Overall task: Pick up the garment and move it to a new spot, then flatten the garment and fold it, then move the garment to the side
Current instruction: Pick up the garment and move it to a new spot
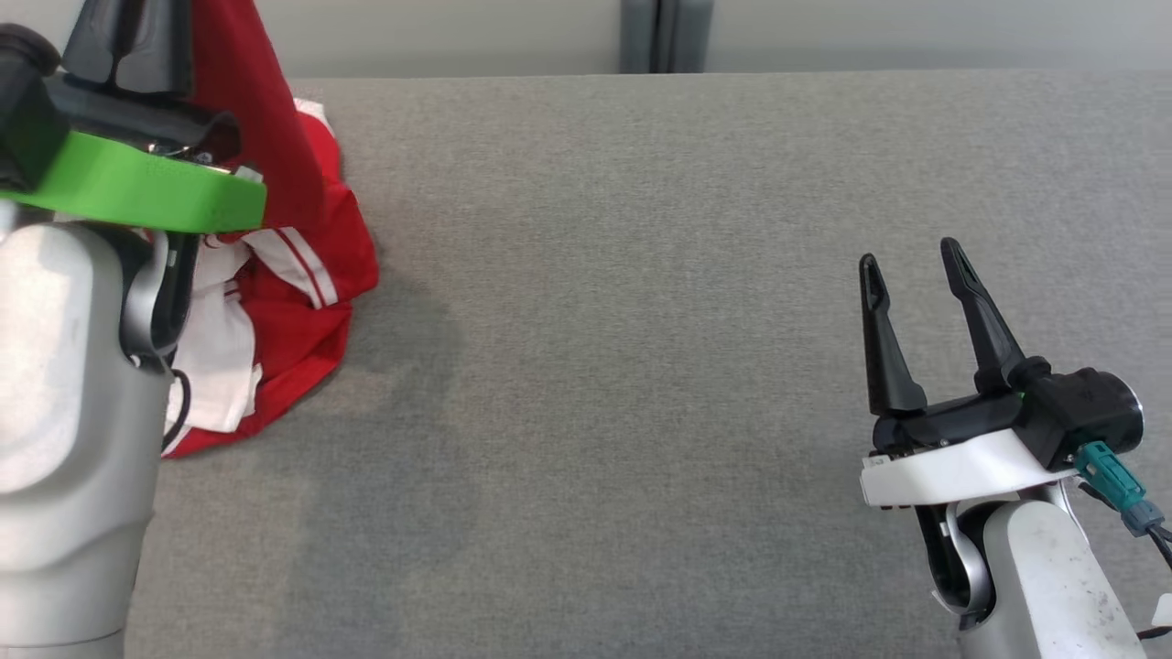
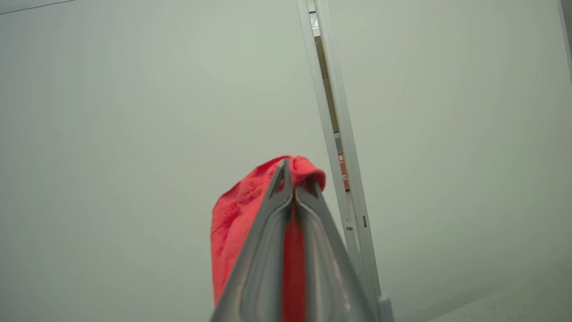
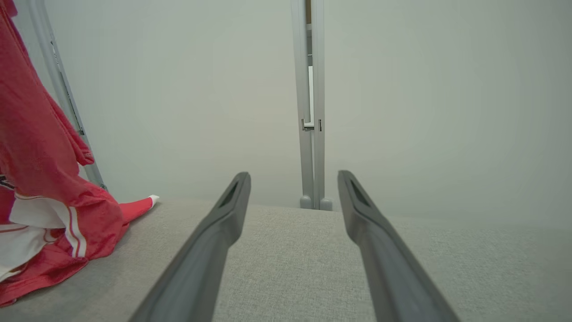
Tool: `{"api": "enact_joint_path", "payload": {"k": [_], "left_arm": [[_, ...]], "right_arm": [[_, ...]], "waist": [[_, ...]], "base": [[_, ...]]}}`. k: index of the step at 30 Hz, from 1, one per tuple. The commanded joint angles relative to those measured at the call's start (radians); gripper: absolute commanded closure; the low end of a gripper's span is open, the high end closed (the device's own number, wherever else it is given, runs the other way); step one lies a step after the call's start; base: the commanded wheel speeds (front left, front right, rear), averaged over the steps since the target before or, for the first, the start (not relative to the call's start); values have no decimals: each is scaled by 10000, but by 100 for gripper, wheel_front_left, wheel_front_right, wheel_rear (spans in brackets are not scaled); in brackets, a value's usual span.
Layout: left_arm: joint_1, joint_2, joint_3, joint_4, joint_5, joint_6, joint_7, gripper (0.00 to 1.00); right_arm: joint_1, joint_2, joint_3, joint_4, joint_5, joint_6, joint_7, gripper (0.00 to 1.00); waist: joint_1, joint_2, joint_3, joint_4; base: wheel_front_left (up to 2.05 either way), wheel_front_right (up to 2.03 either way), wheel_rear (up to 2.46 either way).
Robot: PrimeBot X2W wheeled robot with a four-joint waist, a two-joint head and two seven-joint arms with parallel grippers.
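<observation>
1. The left claw (image 2: 295,179) is pinched shut on a fold of the red garment (image 1: 302,302); it is raised high at the far left, and red cloth runs between its fingers in the left wrist view.
2. The garment's upper part hangs from that grip; its lower part, red with white panels and stripes, rests in a heap on the grey worktop (image 1: 687,275) at the far left.
3. The right claw (image 1: 908,254) is spread wide and holds nothing; it sits over the near right of the worktop, well apart from the garment.
4. Progress, as a judgement: the pick-up is under way but not complete, since part of the cloth lies on the worktop; carrying it to a new spot, flattening, folding and moving it aside are all left to do.
5. Writing:
   - No lettering can be read on the garment; a dark mark at the left edge of the right wrist view may be part of a print, but it is cut off too much to tell.
   - A small red label (image 2: 342,170) on the upright post (image 2: 333,112) behind the worktop bears marks too small to read.
   - No brand name is legible on either arm.
</observation>
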Motion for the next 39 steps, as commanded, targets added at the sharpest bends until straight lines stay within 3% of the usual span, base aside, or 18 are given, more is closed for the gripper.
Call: {"api": "enact_joint_path", "payload": {"k": [1,21,29,30,32,39], "left_arm": [[118,-128,-108,-202,10,46,76,100],[-1806,-1319,-2308,-1545,139,-215,699,100],[-3061,-1599,-2915,-53,77,-265,669,100],[-3113,-1611,-2955,322,53,-267,660,76],[-3293,-1580,-3160,1073,203,-274,547,0],[-3536,-1893,-3360,2885,107,-274,192,0]], "right_arm": [[13,-15,33,13,74,1,-34,0],[-301,-8,-55,-87,979,1,-34,0],[-469,-5,120,-62,1307,1,-34,0],[-507,-5,160,-51,1337,1,-34,0],[-544,-8,226,-25,1386,1,-34,0],[-572,-9,280,7,1416,1,-34,0]], "waist": [[0,-1,-9,-674],[0,-1,998,-4353],[0,-1,1407,-5181],[0,-1,1444,-5251],[0,-1,1490,-5359],[0,-1,1451,-5104]], "base": [[0,0,0],[0,0,0],[0,0,0],[0,0,0],[0,0,0],[0,0,0]]}}
